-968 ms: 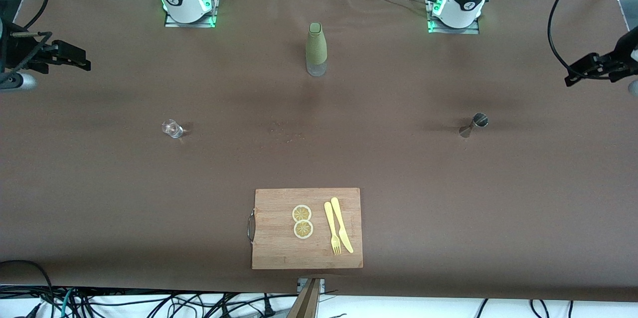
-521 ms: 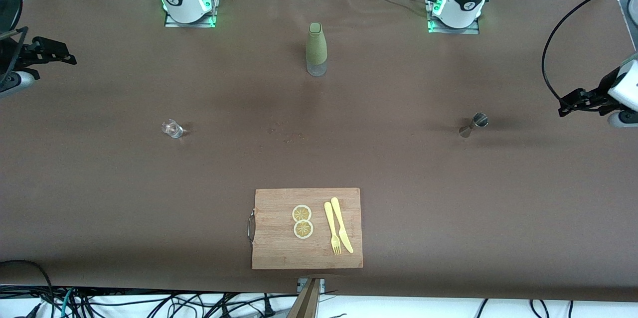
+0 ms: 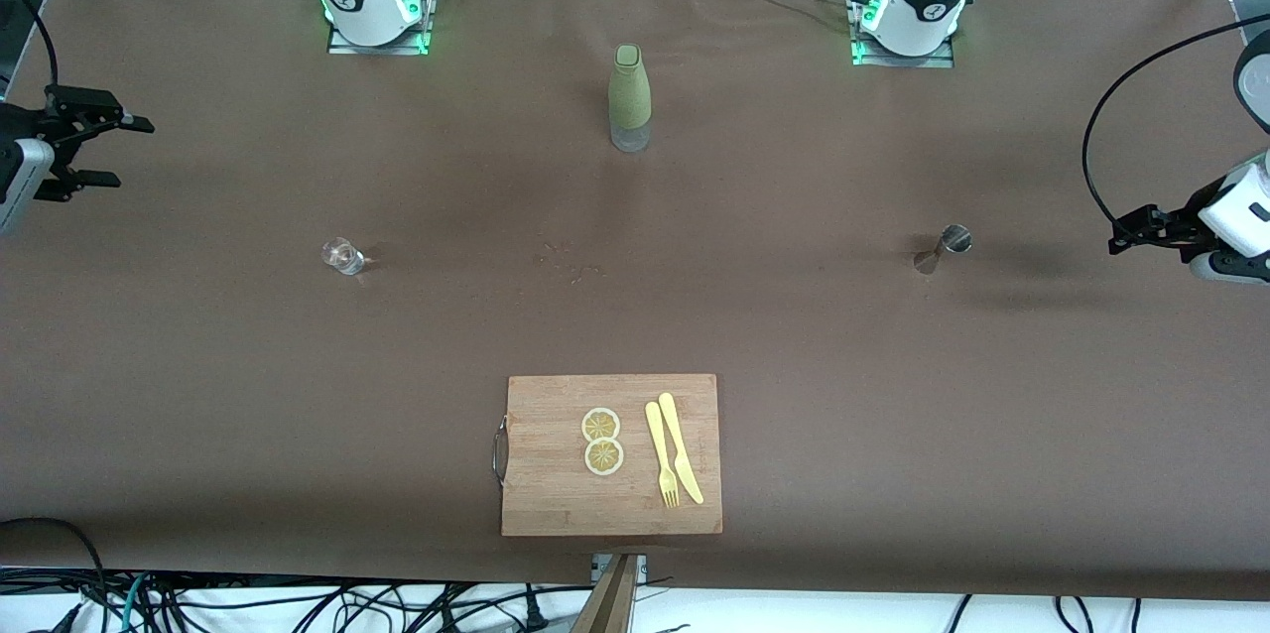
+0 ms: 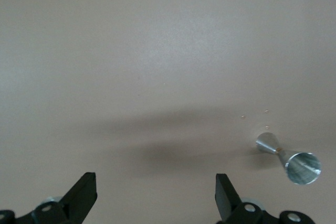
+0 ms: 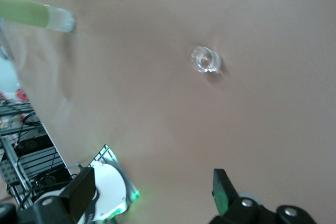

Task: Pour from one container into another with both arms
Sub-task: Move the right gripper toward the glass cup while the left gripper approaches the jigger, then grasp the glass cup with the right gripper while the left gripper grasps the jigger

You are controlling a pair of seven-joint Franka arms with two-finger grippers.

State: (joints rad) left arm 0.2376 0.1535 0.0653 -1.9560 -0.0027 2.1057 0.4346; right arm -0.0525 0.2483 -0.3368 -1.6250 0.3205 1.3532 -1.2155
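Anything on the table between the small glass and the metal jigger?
Nothing stands between the small glass and the metal jigger: the front view shows only bare brown table with a few crumbs. The bottle stands farther from the camera, the cutting board nearer.

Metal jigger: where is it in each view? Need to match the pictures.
Front view: metal jigger stands on the brown table toward the left arm's end, nothing holding it.
Left wrist view: metal jigger near the lower right corner, next to one finger of the open left tool.
Right wrist view: not in it.
Shared landmark: the brown table.
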